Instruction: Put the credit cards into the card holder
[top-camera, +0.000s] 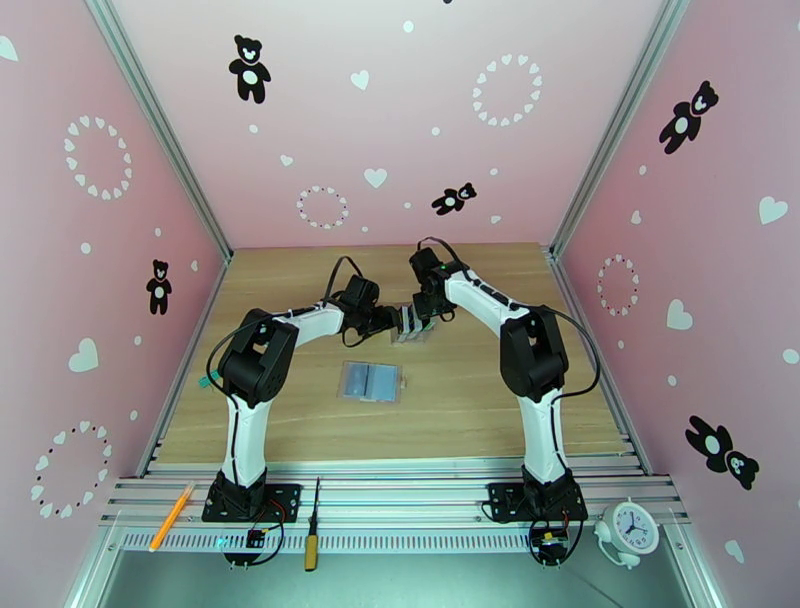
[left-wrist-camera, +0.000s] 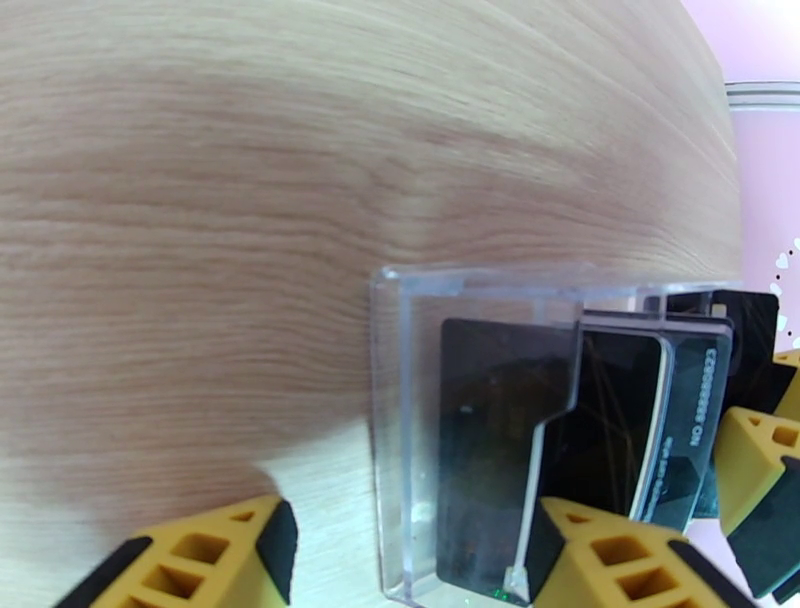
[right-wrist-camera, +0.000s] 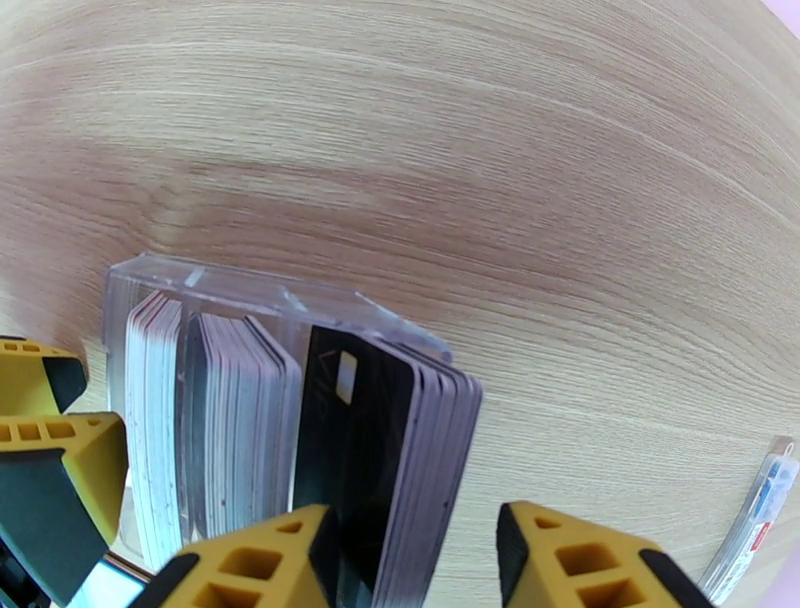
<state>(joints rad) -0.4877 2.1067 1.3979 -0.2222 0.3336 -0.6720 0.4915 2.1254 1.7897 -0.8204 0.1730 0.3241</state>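
Two grippers, both mine, sit at one rack past mid-table. Nearest, on the metal rail by my bases: a thin orange pencil (top-camera: 172, 517), a yellow-handled screwdriver (top-camera: 312, 540) and a small white alarm clock (top-camera: 630, 527). Further in, on the light wooden table (top-camera: 480, 400), the small flat card holder (top-camera: 370, 381) lies opened with its bluish-grey clear sleeves up. It is well apart from both sets of jaws and closer to my bases than they are.

Beyond it stands the clear plastic rack (top-camera: 415, 332) of upright cards, with my left gripper (top-camera: 398, 322) at its left end and my right gripper (top-camera: 432, 315) at its right end.

In the left wrist view the left gripper (left-wrist-camera: 412, 512) has its jaws wide open, straddling the rack's end. One yellow finger (left-wrist-camera: 200, 560) stands clear of the rack wall. The other overlaps the lower edge of the cards, and I can't tell if it touches. It holds nothing. The thin black rectangular credit cards (left-wrist-camera: 490, 420) stand upright in the rack, between these jaws.

In the right wrist view the right gripper (right-wrist-camera: 415, 515) has its jaws partly open around the end bunch of credit cards (right-wrist-camera: 360, 450). One pad is against the black card face. The other pad is just beside the outermost card, with a sliver of table showing between them. It is not clamped.
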